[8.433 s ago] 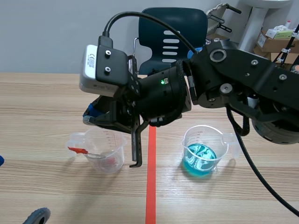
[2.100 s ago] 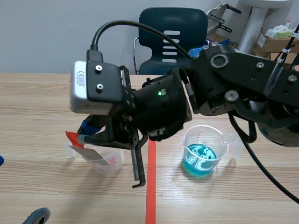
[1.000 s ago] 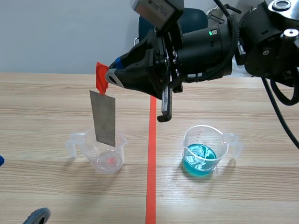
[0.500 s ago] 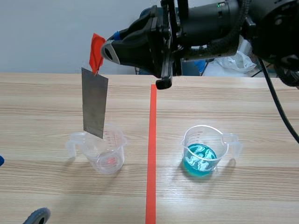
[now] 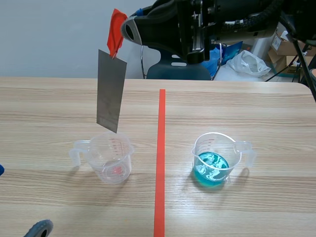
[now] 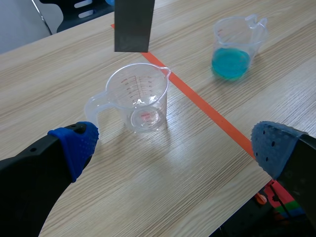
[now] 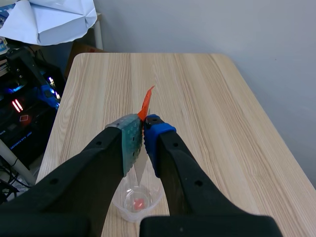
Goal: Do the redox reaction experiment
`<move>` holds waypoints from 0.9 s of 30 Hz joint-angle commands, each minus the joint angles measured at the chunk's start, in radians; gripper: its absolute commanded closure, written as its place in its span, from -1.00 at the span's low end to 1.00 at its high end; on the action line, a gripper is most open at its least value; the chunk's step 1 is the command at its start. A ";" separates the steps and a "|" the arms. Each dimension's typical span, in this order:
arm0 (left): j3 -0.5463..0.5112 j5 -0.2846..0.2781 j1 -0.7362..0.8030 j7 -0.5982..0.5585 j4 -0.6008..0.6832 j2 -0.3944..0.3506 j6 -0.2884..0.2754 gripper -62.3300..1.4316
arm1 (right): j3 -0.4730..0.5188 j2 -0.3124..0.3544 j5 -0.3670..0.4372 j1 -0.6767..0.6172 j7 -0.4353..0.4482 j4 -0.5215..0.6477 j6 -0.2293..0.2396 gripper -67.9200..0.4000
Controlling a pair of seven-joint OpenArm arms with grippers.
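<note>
Half done, est.: R gripper [image 7: 143,133] pinches plate [image 5: 111,91] above empty cup [image 5: 112,159]; dip in blue cup [image 5: 215,158], at its 3 o'clock, outstanding. L gripper [image 6: 175,145] spread.

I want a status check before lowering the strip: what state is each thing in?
metal strip: held by its red-taped top, hanging over the clear cup
clear cup: upright, empty
blue cup: upright, part filled with blue liquid
right gripper: shut on metal strip
left gripper: open, holding nothing
</note>
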 commanded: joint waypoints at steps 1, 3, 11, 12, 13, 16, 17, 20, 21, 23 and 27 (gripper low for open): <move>-0.002 -0.004 -0.003 -0.014 0.013 0.002 0.002 -1.00 | 0.013 0.002 0.034 0.026 0.018 0.014 -0.001 0.96; -0.002 -0.004 -0.003 -0.014 0.013 0.002 0.002 -1.00 | 0.013 0.002 0.045 0.026 0.018 0.014 -0.001 0.96; -0.002 -0.004 -0.003 -0.014 0.013 0.002 0.002 -1.00 | 0.013 0.002 0.084 0.026 -0.004 0.014 -0.001 0.96; -0.002 -0.004 -0.003 -0.014 0.013 0.002 0.002 -1.00 | 0.013 0.002 0.084 0.026 -0.004 0.014 -0.001 0.96; -0.002 -0.004 -0.003 -0.014 0.013 0.002 0.002 -1.00 | 0.013 0.002 0.084 0.026 -0.004 0.014 -0.001 0.96; -0.002 -0.004 -0.003 -0.014 0.013 0.002 0.002 -1.00 | 0.013 0.002 0.084 0.026 -0.004 0.014 -0.001 0.96; -0.002 -0.004 -0.003 -0.014 0.013 0.002 0.002 -1.00 | 0.013 0.002 0.084 0.026 -0.004 0.014 -0.001 0.96; -0.002 -0.004 -0.003 -0.014 0.013 0.002 0.002 -1.00 | 0.013 0.002 0.084 0.026 -0.004 0.014 -0.001 0.96; -0.002 -0.004 -0.003 -0.014 0.013 0.002 0.002 -1.00 | 0.013 0.001 0.084 0.026 -0.004 0.014 -0.001 0.96; -0.002 -0.004 -0.003 -0.014 0.013 0.002 0.002 -1.00 | 0.013 -0.001 0.084 0.026 -0.007 0.014 -0.001 0.96; -0.002 -0.004 -0.003 -0.014 0.013 0.002 0.002 -1.00 | 0.013 -0.003 0.084 0.026 -0.011 0.014 -0.001 0.96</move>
